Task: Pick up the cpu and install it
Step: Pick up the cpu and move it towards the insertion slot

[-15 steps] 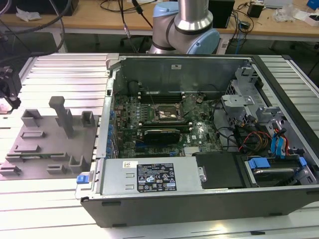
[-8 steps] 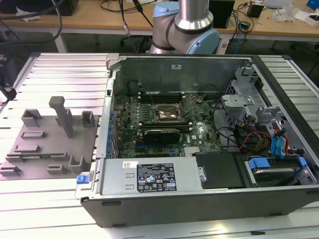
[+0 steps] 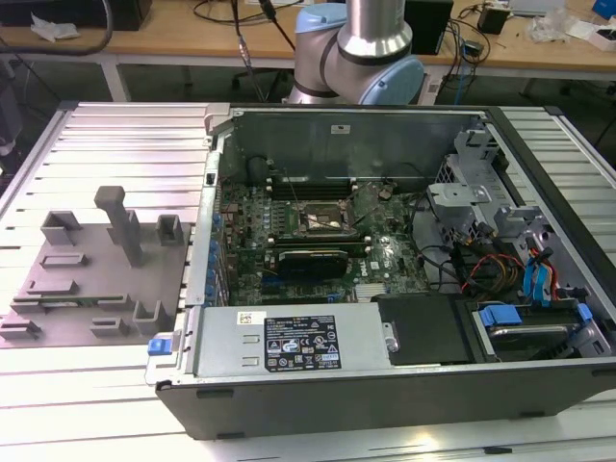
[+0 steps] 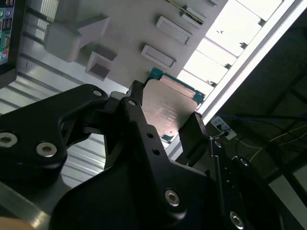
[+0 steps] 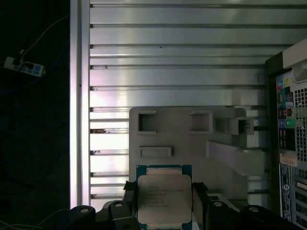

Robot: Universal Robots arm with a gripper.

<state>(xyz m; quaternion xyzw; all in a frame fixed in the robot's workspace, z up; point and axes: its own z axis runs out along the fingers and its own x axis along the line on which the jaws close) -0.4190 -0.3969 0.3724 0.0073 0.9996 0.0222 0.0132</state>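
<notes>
- Two gripper [image 5: 164,192] fingers [image 5: 130,194] clamped the cpu [image 5: 164,203] by opposite edges.
- Grey fixture plate [image 3: 91,289] lay at nine o'clock from the computer case [image 3: 337,135], the exterior view's left.

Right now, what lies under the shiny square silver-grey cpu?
The grey plastic fixture plate on the slatted metal table. The cpu, between the fingers of the black end effector, covers the spot directly below.
</notes>
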